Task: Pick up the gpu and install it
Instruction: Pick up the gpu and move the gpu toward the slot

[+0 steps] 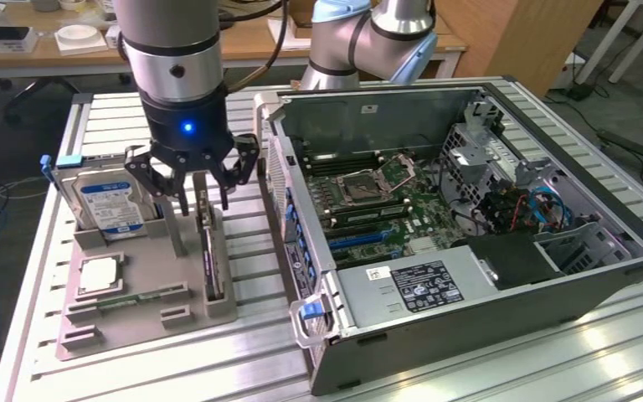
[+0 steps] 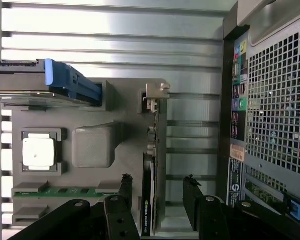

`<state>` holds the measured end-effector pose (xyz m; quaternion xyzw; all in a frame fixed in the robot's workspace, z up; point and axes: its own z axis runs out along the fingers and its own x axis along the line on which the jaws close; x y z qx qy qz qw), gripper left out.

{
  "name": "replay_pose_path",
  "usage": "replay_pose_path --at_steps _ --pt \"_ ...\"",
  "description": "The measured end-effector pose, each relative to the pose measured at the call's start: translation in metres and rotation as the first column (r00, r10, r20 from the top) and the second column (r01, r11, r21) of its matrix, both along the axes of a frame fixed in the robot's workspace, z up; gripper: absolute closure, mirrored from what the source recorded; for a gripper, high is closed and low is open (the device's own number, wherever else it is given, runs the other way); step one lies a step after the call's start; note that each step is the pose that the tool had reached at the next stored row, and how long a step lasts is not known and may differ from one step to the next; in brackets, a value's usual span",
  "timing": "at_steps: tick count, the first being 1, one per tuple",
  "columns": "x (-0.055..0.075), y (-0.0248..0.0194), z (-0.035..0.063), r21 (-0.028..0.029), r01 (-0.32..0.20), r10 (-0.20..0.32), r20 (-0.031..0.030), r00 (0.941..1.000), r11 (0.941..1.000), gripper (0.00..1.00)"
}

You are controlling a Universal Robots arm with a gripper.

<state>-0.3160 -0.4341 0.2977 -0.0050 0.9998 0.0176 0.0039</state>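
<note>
On the slatted table (image 1: 165, 377), tool (image 1: 198, 199) wide open and empty, astride the upright gpu (image 1: 212, 261) in a grey holder (image 1: 143, 325).

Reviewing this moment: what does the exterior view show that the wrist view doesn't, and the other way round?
Exterior view: the arm above the grey holder, and the inside of the open computer case, with motherboard and power supply.
Wrist view: the case's rear port panel and vent grille.
Both: the gpu standing on edge in the grey holder, the open gripper straddling it, not yet closed on it, plus the hard drive and square chip.
</note>
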Motion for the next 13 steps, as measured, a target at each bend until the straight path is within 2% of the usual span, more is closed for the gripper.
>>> replay_pose_path --at_steps 13 --pt "0.0 0.0 -0.0124 -0.0001 0.0 0.0 -0.0001 1.0 1.0 0.47"
